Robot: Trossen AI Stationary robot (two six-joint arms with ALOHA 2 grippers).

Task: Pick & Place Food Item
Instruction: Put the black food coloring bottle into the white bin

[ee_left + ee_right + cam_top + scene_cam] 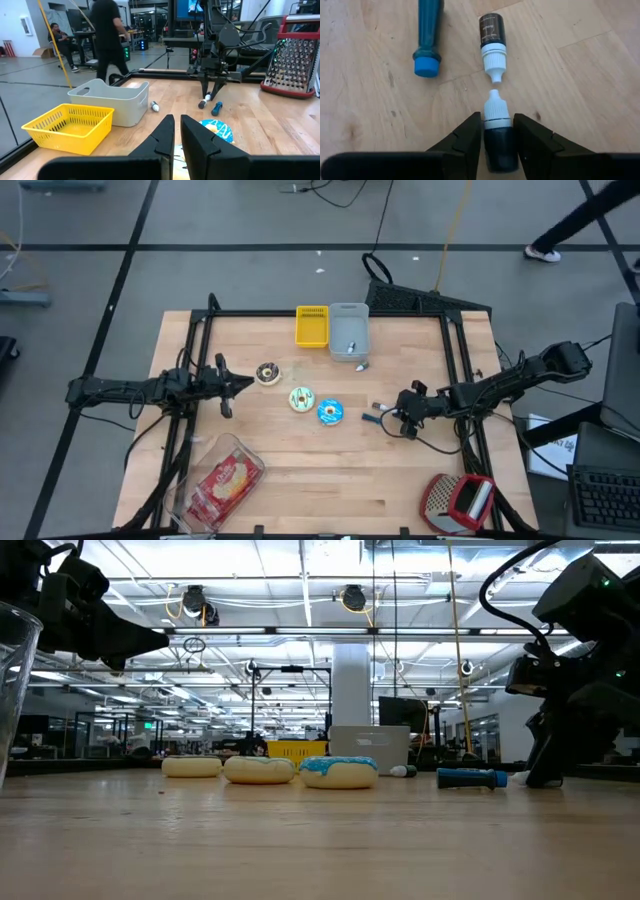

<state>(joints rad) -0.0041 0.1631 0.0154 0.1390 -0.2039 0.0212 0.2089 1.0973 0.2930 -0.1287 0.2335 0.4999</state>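
Three doughnuts lie flat on the wooden table: a brown one [266, 373], a green-iced one [301, 398] and a blue-iced one [330, 412]. My right gripper [497, 142] is at the table's right, tipped downward and closing on a small dark dropper bottle [496, 135] with a white cap. A second such bottle [491, 42] and a blue tube [429, 35] lie just beyond it. My left gripper [177, 137] hangs level above the table's left side [228, 385], shut and holding nothing. My right gripper has the dark body [497, 152] of the dropper bottle between its two fingers, just behind the white cap. The fingers slant down from the table's right side and lie along the bottle. The bottle's cap points away from the gripper, close over the wood.
A yellow basket [312, 326] and a grey bin [349, 330] stand at the far edge, with another small bottle [362, 365] beside the bin. A clear plastic bin with a red food [220, 480] packet in it stands near left. A red-handled grater [460, 500] lies near right. A person walks behind the table [107, 35].
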